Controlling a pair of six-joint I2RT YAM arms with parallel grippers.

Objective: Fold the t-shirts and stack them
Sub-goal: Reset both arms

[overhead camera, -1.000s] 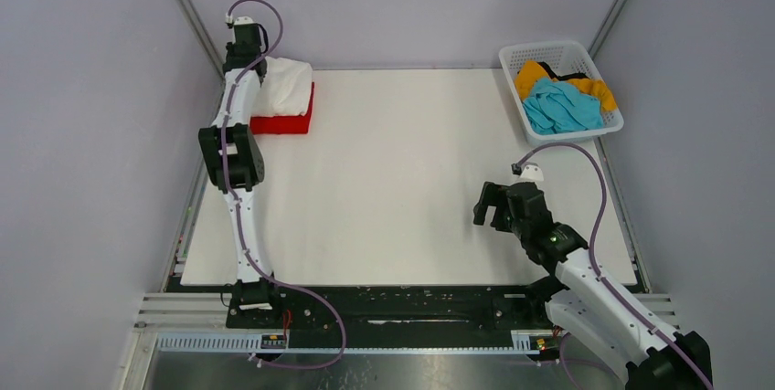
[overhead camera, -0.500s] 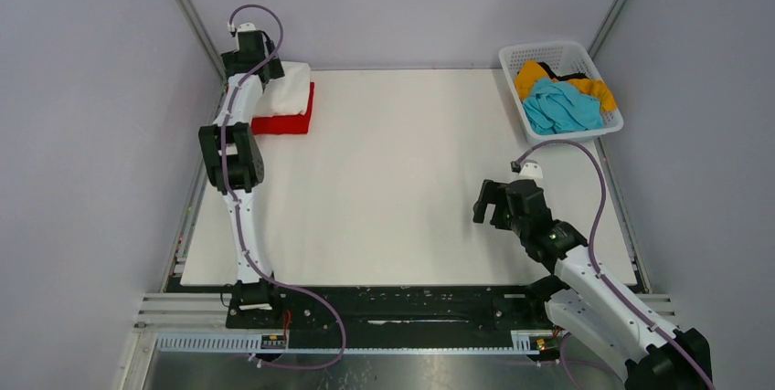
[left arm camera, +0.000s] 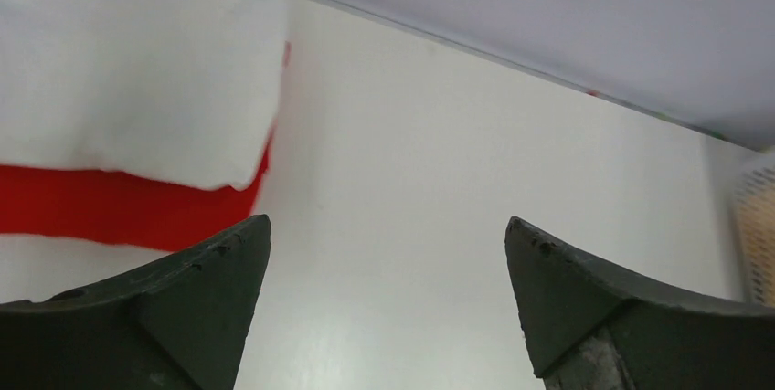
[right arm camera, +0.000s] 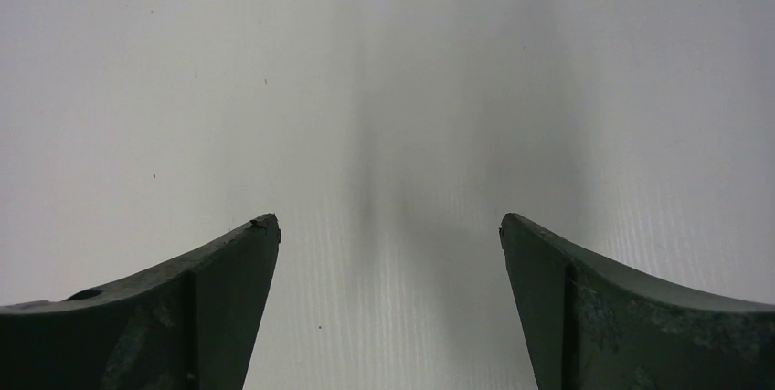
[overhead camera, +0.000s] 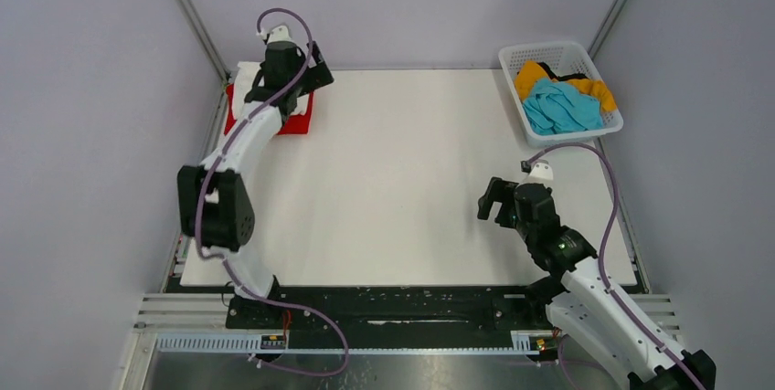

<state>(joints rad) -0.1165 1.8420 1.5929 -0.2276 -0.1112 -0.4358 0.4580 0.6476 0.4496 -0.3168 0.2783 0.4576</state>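
Observation:
A folded white t-shirt lies on a folded red t-shirt at the table's back left corner. In the top view my left arm covers most of the stack, leaving some white t-shirt and red t-shirt showing. My left gripper hovers at the stack's right edge. In the left wrist view the left gripper is open, with only bare table between its fingers. My right gripper stands open and empty over the table at the right, as the right wrist view of the gripper confirms.
A white lattice basket sits at the back right corner, holding a teal t-shirt and an orange-yellow t-shirt. Grey walls close in the table on three sides. The white tabletop spreads between the arms.
My left gripper opened and let go of the white t-shirt. It then swung right from the stack's back left to its right edge. The right arm has barely moved.

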